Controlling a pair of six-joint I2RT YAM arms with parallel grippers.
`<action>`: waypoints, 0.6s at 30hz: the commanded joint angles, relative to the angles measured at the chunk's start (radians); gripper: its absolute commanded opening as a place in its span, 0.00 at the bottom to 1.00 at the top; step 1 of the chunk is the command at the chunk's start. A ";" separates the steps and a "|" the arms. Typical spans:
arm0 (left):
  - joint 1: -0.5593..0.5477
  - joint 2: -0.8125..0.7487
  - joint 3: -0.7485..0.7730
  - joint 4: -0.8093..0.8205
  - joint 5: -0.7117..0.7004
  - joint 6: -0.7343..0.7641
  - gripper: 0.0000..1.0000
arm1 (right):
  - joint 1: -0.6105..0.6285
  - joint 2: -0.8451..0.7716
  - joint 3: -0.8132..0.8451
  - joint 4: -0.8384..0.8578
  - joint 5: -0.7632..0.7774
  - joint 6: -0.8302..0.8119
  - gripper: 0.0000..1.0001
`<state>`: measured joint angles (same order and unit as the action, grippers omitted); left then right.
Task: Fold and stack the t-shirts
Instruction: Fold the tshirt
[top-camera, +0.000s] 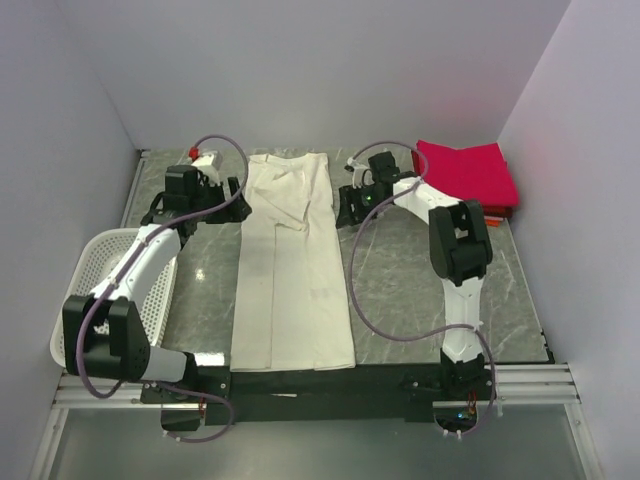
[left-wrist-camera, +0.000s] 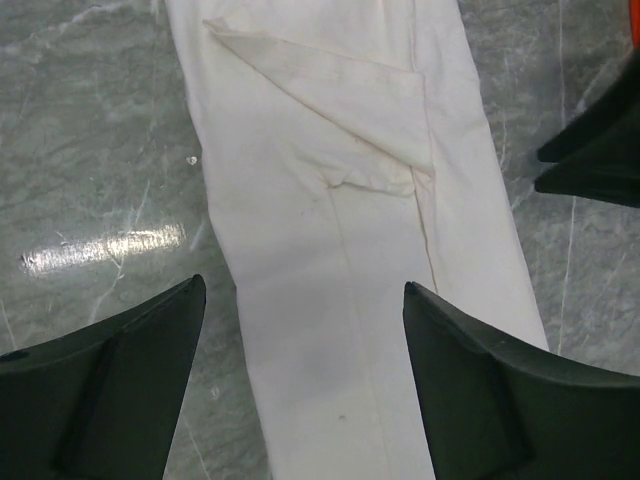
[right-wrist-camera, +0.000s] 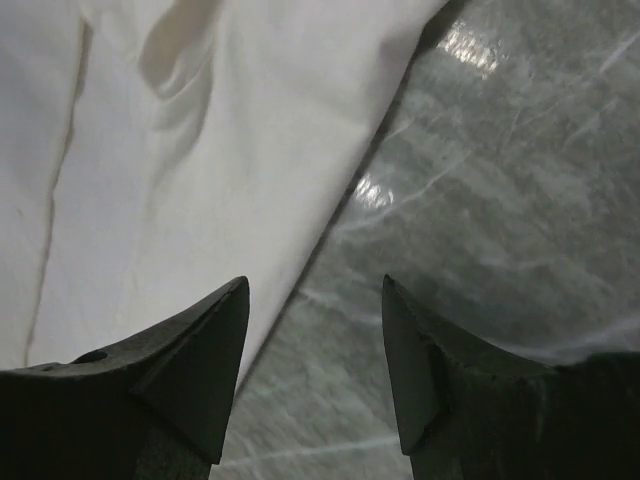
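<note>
With the left gripper and right gripper open and empty at the far end of the cream t-shirt, a long strip on the bench, both far corners are best pinched evenly.

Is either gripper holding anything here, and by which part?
Nothing is held. The left gripper and the right gripper both hang open near the long cream-white cloth t-shirt, with no fabric pinched in either.
</note>
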<state>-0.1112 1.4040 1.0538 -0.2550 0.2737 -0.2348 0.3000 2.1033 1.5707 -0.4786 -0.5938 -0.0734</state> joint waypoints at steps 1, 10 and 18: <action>-0.004 -0.098 -0.037 0.002 0.013 -0.011 0.85 | 0.004 0.089 0.159 -0.017 -0.008 0.219 0.62; -0.002 -0.194 -0.138 0.020 -0.014 0.000 0.85 | -0.007 0.322 0.465 -0.089 0.008 0.431 0.63; -0.002 -0.178 -0.147 0.028 -0.013 0.005 0.85 | -0.007 0.415 0.603 -0.150 0.045 0.471 0.53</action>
<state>-0.1120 1.2324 0.9070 -0.2531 0.2638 -0.2314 0.2981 2.4889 2.1120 -0.5892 -0.5606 0.3576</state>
